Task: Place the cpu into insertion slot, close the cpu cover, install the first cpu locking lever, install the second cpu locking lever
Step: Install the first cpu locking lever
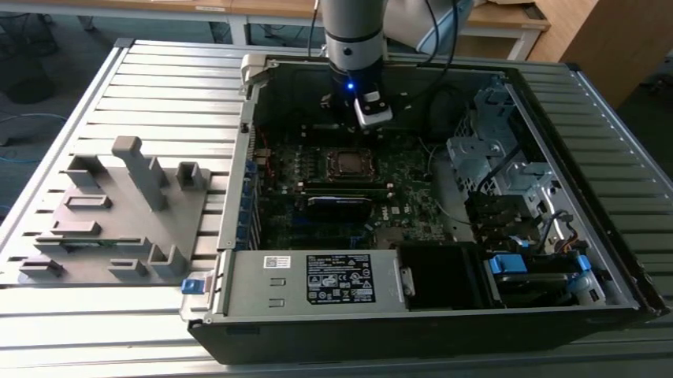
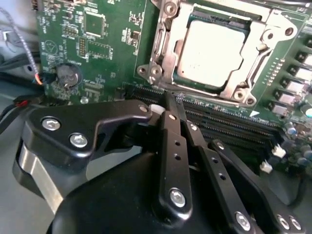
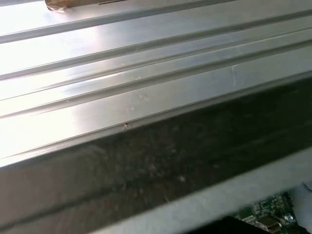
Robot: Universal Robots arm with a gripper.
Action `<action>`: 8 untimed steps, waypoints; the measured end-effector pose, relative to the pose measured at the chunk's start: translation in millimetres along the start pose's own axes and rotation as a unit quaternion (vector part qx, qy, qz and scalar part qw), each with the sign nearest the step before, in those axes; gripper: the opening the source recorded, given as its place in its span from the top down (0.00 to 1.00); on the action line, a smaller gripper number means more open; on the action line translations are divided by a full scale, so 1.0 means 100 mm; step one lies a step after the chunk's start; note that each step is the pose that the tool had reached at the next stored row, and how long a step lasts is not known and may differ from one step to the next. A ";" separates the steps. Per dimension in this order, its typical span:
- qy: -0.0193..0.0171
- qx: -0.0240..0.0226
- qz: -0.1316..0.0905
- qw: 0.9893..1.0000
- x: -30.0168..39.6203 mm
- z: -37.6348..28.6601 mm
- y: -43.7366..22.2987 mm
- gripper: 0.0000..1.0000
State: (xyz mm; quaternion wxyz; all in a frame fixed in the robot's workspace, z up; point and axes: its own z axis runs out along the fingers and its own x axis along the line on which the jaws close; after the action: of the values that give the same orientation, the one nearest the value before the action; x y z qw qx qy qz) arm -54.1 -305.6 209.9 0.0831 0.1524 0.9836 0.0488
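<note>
In the second wrist view the cpu (image 2: 209, 48), a dull silver square, lies in the insertion slot on the green motherboard (image 2: 97, 44). The silver cpu cover (image 2: 253, 73) lies flat around it, its open centre showing the chip's top. A thin metal lever (image 2: 158, 41) runs along one side of the socket. My gripper (image 2: 174, 100) hangs just off the socket's edge, its black fingers (image 2: 170, 141) pressed together with nothing between them. In the exterior view the gripper (image 1: 370, 120) is above the board, just behind the socket (image 1: 347, 161).
The open computer case (image 1: 242, 236) lies on a ribbed metal table (image 1: 158, 87). Black memory slots (image 2: 229, 124) run beside the socket. A grey fixture block (image 1: 116, 213) stands at the exterior view's left. Drive cages and cables (image 1: 505, 181) crowd the right. The case wall (image 3: 161, 165) shows in the first wrist view.
</note>
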 end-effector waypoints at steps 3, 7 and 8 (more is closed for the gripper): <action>0.000 0.000 0.000 1.000 -0.011 -0.072 0.009 0.90; 0.000 0.000 0.000 1.000 -0.012 -0.079 0.010 0.90; 0.000 0.000 0.000 1.000 -0.012 -0.079 0.010 0.90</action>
State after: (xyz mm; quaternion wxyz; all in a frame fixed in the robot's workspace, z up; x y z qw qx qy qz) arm -54.1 -305.6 218.0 0.0826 0.1524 0.9837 0.0487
